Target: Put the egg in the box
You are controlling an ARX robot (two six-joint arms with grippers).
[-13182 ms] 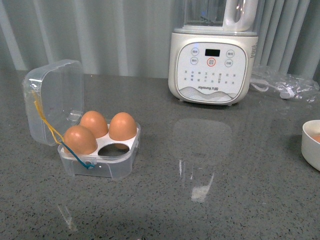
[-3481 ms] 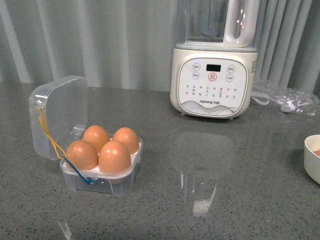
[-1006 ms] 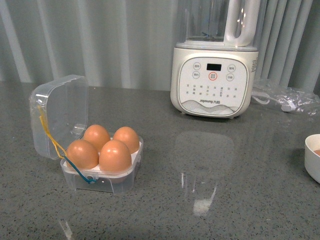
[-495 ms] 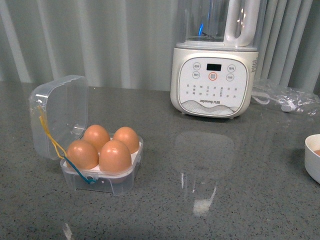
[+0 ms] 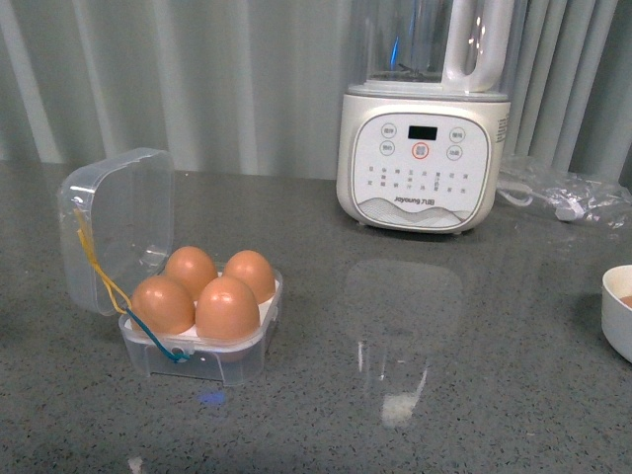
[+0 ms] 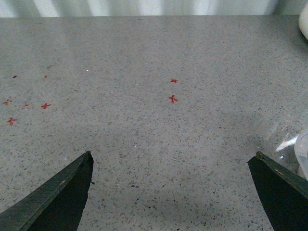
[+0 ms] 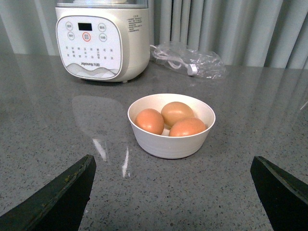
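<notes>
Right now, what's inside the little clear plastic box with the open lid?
The clear plastic box holds four smooth orange-brown eggs on a white tray. The tray's holes are covered by them.

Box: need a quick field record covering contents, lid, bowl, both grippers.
box: clear case, left of the blender in the front view
lid: open, standing up
tray holes: all four filled; front-right egg seated
bowl: white, three eggs inside
left gripper: open, empty
right gripper: open, empty, facing the bowl
</notes>
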